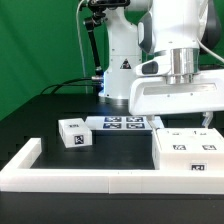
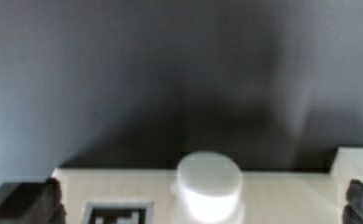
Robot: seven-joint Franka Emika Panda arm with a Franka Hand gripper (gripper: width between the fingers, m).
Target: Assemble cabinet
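The large white cabinet body (image 1: 190, 150), with square tags on its top, lies at the exterior view's right, against the rim bar. My gripper (image 1: 180, 118) hangs just above it, and both fingers show under the white hand. In the wrist view the gripper (image 2: 196, 205) is open. Its dark fingers (image 2: 27, 205) stand wide apart at either side of a white surface with a tag (image 2: 116, 212) and a rounded white knob (image 2: 208, 185). Nothing is gripped. A small white tagged block (image 1: 72, 133) lies apart, towards the exterior view's left.
The marker board (image 1: 122, 123) lies flat behind the block, in front of the robot base (image 1: 120, 80). A long low white rim bar (image 1: 80, 175) runs along the front and turns back at the exterior view's left. The table is black.
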